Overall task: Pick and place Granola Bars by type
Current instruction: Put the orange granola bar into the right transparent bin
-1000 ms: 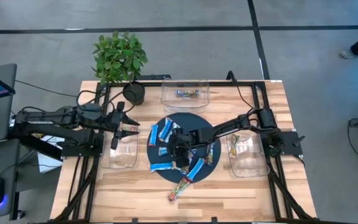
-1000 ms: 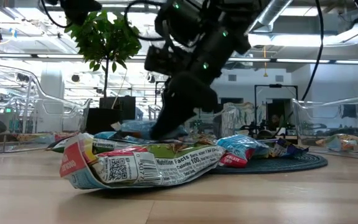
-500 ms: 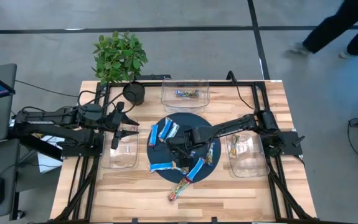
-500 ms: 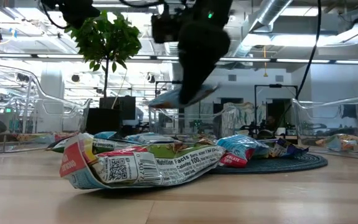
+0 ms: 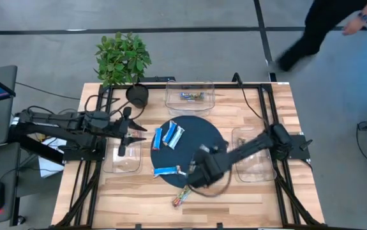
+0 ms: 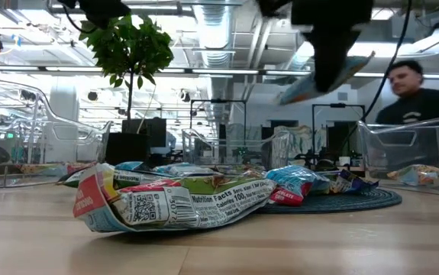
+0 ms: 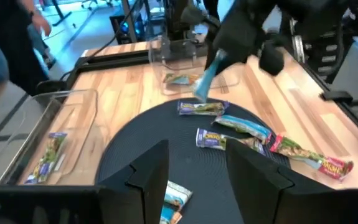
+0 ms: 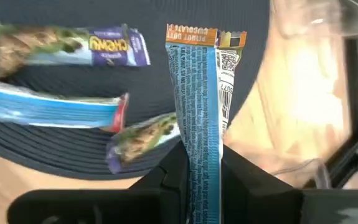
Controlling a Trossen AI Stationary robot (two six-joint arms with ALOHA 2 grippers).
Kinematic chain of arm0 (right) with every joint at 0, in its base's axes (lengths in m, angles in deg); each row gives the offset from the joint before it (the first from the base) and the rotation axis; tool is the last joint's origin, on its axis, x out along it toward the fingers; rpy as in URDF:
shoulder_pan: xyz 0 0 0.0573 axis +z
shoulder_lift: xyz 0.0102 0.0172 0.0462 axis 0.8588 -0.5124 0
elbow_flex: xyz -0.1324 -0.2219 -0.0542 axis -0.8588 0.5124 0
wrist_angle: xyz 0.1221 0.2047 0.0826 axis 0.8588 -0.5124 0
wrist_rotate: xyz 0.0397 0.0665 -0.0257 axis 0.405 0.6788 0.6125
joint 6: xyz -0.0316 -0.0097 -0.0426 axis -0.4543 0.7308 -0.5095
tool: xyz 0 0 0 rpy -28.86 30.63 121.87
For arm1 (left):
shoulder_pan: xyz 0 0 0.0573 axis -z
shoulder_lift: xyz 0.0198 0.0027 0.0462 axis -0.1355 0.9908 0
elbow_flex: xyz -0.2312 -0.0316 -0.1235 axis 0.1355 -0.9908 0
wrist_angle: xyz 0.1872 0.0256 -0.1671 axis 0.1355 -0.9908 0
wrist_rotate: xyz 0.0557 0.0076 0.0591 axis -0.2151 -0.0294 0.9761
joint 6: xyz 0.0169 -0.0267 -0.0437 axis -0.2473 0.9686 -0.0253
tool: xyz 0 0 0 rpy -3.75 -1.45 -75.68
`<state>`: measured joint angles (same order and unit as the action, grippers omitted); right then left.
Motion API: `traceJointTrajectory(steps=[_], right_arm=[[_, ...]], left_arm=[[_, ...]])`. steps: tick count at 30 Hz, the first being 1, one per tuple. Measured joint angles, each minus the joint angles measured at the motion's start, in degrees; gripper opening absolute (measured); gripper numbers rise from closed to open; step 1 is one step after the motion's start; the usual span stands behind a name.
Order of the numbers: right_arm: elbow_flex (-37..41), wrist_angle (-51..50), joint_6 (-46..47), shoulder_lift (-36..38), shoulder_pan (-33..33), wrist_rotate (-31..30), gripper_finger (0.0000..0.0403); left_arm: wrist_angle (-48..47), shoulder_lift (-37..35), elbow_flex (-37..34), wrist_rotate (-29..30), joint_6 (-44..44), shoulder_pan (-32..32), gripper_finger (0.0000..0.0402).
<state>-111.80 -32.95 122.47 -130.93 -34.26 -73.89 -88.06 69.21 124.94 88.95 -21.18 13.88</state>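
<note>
My right gripper (image 5: pixel 199 171) is shut on a blue-and-white granola bar (image 8: pixel 198 93), held high over the near part of the round black mat (image 5: pixel 202 131); the bar also shows in the low view (image 6: pixel 327 76). Blue bars (image 5: pixel 166 135) and another blue bar (image 5: pixel 168 170) lie flat on the mat. A multicoloured bar (image 5: pixel 182 195) lies on the wood near the front edge (image 6: pixel 166 202). My left gripper (image 7: pixel 197 180) is open and empty over the left clear bin (image 5: pixel 122 156). My right gripper pinches the blue bar at one end (image 8: pixel 201 163) between its two fingers. The bar runs on forward from the fingers, its free end (image 8: pixel 207 36) away from them. It is lifted clear of the mat and tilted in the low view.
Clear bins stand at the far middle (image 5: pixel 189 96) with bars inside, at the left and at the right (image 5: pixel 253 156). A potted plant (image 5: pixel 122 57) stands at the far left corner. A person (image 6: pixel 418 95) moves beyond the table's right side.
My right gripper has risen from the mat with the blue bar, then swung toward the table's near and right edges. The bar has gone from lying on the mat to hanging clear, high above it. A person has walked by at the far right.
</note>
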Motion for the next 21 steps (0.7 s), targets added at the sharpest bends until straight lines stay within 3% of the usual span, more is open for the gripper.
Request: traceJointTrajectory(steps=[6, 11, 15, 21], right_arm=[[0.0, 0.5, 12.6, 2.8, 8.0, -2.9, 0.0050], [3.0, 0.6, 17.4, 5.5, 14.2, -6.6, 0.0050], [8.9, 0.7, 19.9, 9.6, 17.7, -11.0, 0.0050], [24.5, 0.5, 30.8, 20.7, 20.0, -12.8, 0.0050]], left_arm=[[3.7, 5.1, 0.0, 0.0, -3.0, 1.1, 0.0153], [5.1, 9.4, 0.0, 0.0, -4.7, 1.2, 0.0154], [7.8, 12.1, 0.0, 0.0, -6.4, 1.2, 0.0154], [11.3, 13.5, 0.0, 0.0, -7.9, 1.2, 0.0153]])
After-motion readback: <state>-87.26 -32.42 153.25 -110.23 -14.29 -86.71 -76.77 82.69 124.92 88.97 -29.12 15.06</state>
